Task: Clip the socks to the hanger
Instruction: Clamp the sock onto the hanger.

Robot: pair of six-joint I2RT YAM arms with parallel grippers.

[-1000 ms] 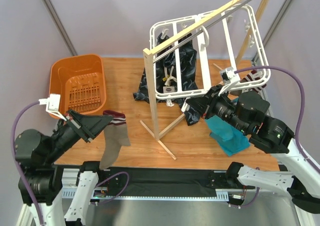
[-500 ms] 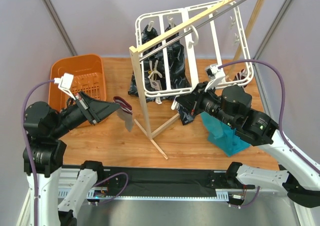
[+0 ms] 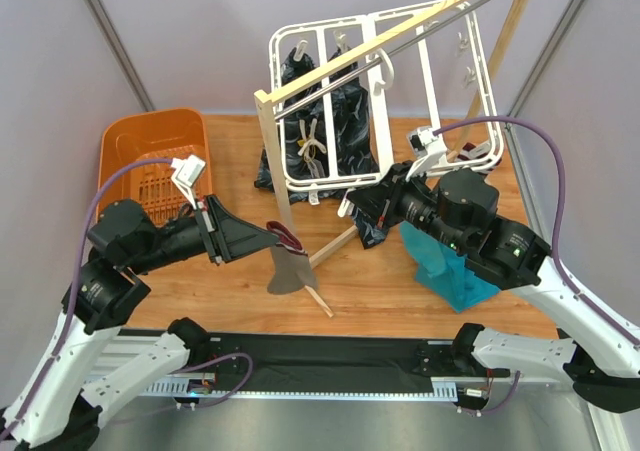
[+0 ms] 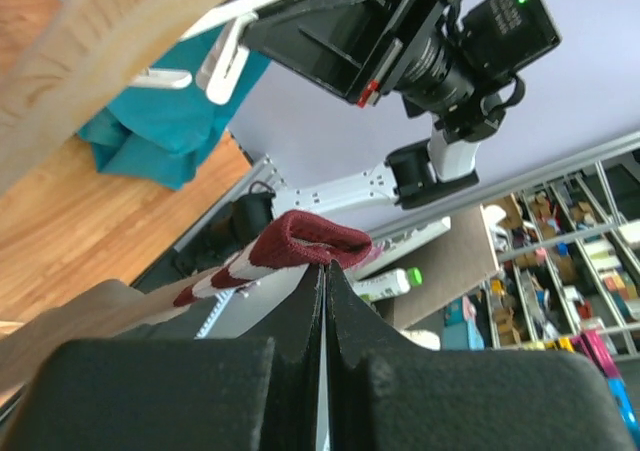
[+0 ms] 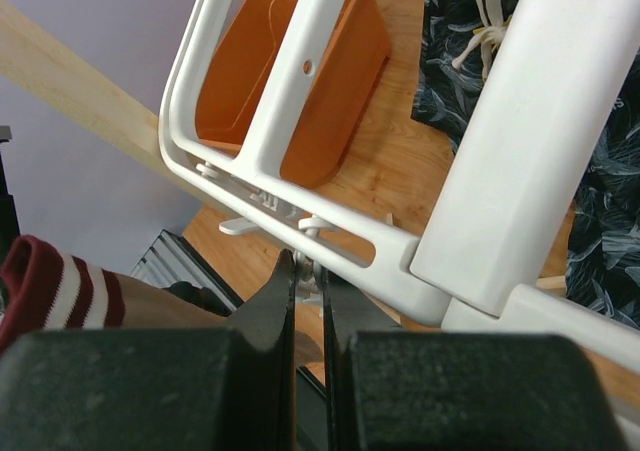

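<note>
The left tool (image 3: 266, 239) clamps the striped cuff of a taupe sock (image 3: 284, 269), lifting it off the counter (image 3: 380, 271) so the foot hangs free. The right tool (image 3: 352, 203) seems pinched on a clip (image 5: 250, 225) under the white hanger's (image 3: 335, 182) near rail, probably to steady it.

I note one taupe sock (image 3: 284, 266), pinched at its maroon-and-white striped cuff by the left hand (image 3: 268, 233), hanging limp above the desk (image 3: 370, 281). The white hanger (image 3: 335, 181) hangs tilted nearby.

the left pincer (image 3: 270, 234) has carried the sock (image 3: 285, 269) rightward from the orange basket (image 3: 122, 149) toward the hanger (image 3: 335, 182), which shifted left.
</note>
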